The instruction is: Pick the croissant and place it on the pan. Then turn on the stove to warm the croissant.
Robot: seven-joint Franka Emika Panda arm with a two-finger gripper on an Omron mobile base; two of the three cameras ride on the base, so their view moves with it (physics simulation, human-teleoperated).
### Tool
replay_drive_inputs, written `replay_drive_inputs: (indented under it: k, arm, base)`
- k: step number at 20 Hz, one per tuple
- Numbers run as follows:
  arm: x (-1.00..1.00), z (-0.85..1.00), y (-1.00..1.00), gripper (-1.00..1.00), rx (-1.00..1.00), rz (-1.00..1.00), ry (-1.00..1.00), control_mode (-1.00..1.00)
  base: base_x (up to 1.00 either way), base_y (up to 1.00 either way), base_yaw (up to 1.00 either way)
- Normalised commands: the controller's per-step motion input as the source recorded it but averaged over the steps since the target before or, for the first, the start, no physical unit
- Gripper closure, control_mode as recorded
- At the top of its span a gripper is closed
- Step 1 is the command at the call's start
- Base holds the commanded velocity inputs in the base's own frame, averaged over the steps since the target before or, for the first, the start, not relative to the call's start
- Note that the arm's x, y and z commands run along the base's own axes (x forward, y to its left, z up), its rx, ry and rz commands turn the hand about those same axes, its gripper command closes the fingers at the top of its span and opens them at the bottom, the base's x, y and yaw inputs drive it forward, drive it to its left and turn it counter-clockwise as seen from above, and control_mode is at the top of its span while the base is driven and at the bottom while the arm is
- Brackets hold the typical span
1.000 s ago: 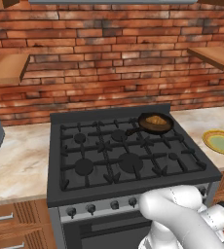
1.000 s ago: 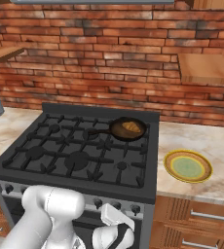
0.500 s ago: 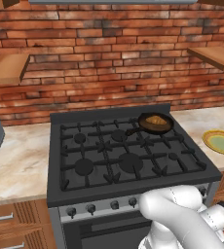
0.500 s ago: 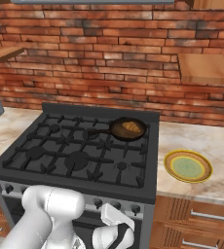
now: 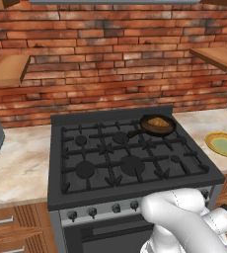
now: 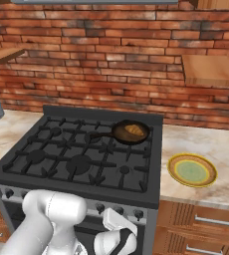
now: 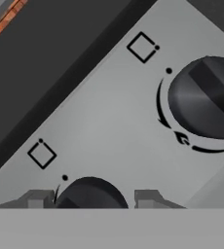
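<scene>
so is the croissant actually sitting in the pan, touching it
Touching. In the right base view the croissant lies on the brownish inside of the pan at the stove's back right burner, no gap under it; the left base view agrees.

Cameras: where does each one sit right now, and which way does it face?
Left base view: behind-left, looking down over the stove; white arm at lower right.
Right base view: behind-right, same stove; arm at lower left.
Hand view: on the hand, facing the silver knob panel; end effector straddles a knob.
Both base views share the pan holding the croissant.
</scene>
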Motion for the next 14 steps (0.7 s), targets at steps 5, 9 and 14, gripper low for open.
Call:
replay_drive_inputs:
  k: [5, 9, 14]
  arm:
    - [0.00, 0.00, 0.00, 1.00, 0.00, 0.00, 0.00, -1.00]
    - [0.00, 0.00, 0.00, 1.00, -0.06, 0.00, 0.00, -1.00]
    - [0.00, 0.00, 0.00, 1.00, -0.16, 0.01, 0.00, -1.00]
  base:
    - [0.00, 0.00, 0.00]
    - [0.00, 0.00, 0.00]
    - [0.00, 0.00, 0.00]
